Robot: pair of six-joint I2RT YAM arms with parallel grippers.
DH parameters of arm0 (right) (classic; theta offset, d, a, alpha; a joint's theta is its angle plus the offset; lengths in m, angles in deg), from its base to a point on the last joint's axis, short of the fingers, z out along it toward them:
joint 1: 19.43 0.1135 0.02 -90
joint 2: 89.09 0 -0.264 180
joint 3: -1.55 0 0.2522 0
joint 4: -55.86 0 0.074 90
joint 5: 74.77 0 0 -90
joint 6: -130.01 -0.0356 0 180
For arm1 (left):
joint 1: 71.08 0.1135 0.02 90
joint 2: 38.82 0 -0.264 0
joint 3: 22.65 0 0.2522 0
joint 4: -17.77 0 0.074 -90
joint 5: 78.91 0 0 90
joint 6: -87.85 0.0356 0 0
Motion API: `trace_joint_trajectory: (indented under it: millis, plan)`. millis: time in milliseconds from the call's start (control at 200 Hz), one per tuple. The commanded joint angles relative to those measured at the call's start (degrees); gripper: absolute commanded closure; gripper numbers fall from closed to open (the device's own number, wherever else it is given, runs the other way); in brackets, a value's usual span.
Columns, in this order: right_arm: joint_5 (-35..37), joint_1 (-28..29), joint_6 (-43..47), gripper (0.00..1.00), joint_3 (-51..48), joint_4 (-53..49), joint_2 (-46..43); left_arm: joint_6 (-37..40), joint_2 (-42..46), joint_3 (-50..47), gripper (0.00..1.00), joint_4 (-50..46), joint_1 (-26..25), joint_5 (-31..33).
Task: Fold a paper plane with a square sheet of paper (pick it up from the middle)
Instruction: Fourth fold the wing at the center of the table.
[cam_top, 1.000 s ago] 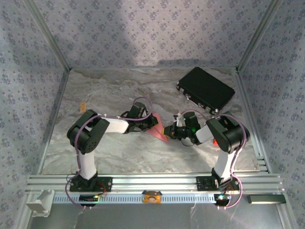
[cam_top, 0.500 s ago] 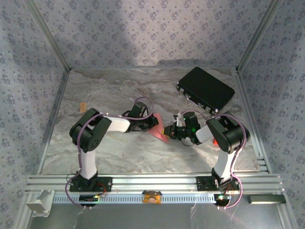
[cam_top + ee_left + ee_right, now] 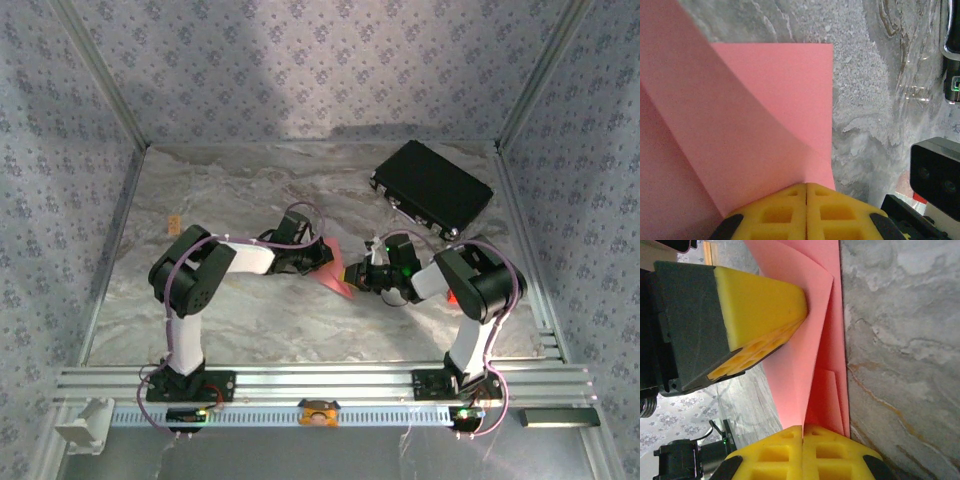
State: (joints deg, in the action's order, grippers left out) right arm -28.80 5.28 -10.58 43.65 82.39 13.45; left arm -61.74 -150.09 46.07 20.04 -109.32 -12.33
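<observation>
**Top view.** The paper (image 3: 337,277), partly folded and salmon pink, is at mid-table (image 3: 230,190), resting on the table between the two arms. The left gripper (image 3: 318,258) holds its far-left side and the right gripper (image 3: 350,273) its near-right point. The black case (image 3: 432,188) lies well apart at the far right. It is shut, so its contents cannot be told.

**Left wrist view.** The left gripper (image 3: 806,188) has its yellow pads pressed together on an edge of the paper (image 3: 765,100). One layer lies flat on the table (image 3: 865,75). A second layer sweeps up to the left in a soft curve.

**Right wrist view.** The right gripper (image 3: 803,430) is clamped on the paper (image 3: 826,315) where its layers meet. The layers fan apart above the pinch, and the left gripper (image 3: 790,310) nips the leftmost sheet.

**Handling.** The sheet is judged very light, thin and limp. It bows under its own weight, will crease wherever it is squeezed, and may tear if the arms pull against each other. Smooth paper may also slide from the pads. It is best held at edges or along an existing fold, near the middle, with light tension.
</observation>
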Motion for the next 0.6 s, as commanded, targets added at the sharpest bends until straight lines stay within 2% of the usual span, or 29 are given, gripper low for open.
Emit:
trace_joint_trajectory:
  millis: [0,170,265,415,595]
  plan:
    - [1.4,-0.4,1.5,0.93,0.0,-6.8,-3.1,1.4,-1.9,0.9,0.93,-3.3,0.2,-0.4]
    - [3.7,0.4,6.9,0.83,1.4,-16.8,-6.9,1.4,-2.1,1.0,0.93,-3.4,0.3,-0.8]
    - [3.6,0.7,8.1,0.78,1.7,-18.8,-7.4,1.4,-2.1,1.0,0.93,-3.2,0.3,-0.9]
    - [3.1,0.9,9.5,0.79,1.7,-20.9,-8.0,1.3,-2.0,0.9,0.93,-3.1,0.2,-0.9]
    - [3.6,1.0,11.4,0.86,1.7,-24.6,-8.8,1.2,-2.0,0.9,0.93,-3.1,0.2,-1.0]
